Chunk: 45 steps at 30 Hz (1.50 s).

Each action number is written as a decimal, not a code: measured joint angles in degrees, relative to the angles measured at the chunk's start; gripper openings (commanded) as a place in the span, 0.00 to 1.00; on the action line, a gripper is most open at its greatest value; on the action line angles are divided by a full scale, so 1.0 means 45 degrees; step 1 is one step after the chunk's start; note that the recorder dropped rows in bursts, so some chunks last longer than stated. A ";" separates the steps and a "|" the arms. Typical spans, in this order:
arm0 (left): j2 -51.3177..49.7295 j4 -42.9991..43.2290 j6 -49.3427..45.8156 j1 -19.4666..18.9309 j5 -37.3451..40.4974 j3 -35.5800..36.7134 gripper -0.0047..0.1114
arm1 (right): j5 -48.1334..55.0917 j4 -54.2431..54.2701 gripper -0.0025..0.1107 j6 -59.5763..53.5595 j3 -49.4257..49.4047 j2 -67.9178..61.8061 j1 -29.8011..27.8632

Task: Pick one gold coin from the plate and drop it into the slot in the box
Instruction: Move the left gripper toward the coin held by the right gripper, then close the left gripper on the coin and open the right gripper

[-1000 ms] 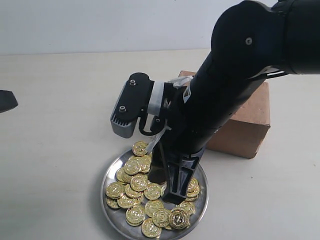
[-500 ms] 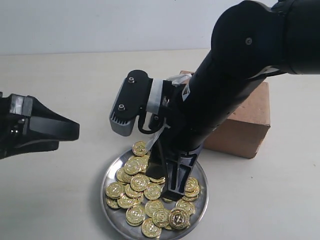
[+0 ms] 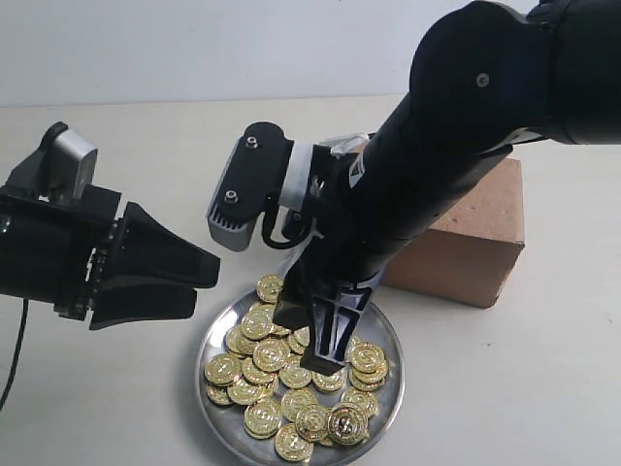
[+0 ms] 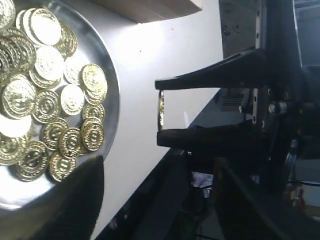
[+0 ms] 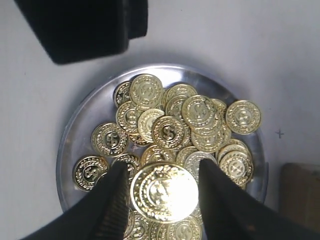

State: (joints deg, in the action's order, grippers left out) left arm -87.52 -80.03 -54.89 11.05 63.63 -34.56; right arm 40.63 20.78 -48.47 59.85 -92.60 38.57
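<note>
Changing since a second ago: left arm, then only a dark tip at the exterior view's left edge, has come in over the bench (image 3: 126, 408); right gripper (image 3: 312, 340), then already over the coins, has barely moved
Right gripper: clenched on one gold coin (image 5: 164, 192), pinched by its rim between the two fingers; the left wrist view shows the same coin edge-on between them
Right arm: slants down from the upper right, passing in front of the box (image 3: 475, 243); gripper points down over the middle of the plate (image 3: 215, 328)
Left gripper (image 3: 206, 282): released, jaws spread wide; held level, pointing toward the right arm, tips just beside the plate's left rim
Remaining coins (image 3: 291, 398): heaped on the plate
Box: on the bench behind the plate, to its right; slot hidden
</note>
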 measured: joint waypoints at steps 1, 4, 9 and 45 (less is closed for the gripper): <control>-0.0285 -0.0322 0.0000 0.0000 0.0202 0.0000 0.56 | -0.0092 0.0000 0.25 0.0000 0.0000 0.0000 0.0000; -0.0989 -0.0728 -0.0023 0.0000 0.0691 -0.0493 0.55 | -0.0224 0.0000 0.25 -0.0024 0.0000 0.0000 0.0000; -0.1159 -0.0862 0.0043 0.0000 0.0764 -0.1172 0.44 | -0.0271 0.0000 0.25 -0.0024 0.0000 0.0000 0.0000; -0.2493 -0.0945 0.0147 0.2170 -0.0518 -0.2176 0.44 | -0.0606 -0.0025 0.25 -0.0024 0.0000 0.0000 0.0000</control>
State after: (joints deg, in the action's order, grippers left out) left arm -98.74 -84.29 -54.23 20.81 61.30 -44.35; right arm 37.91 20.66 -48.58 59.85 -92.60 38.57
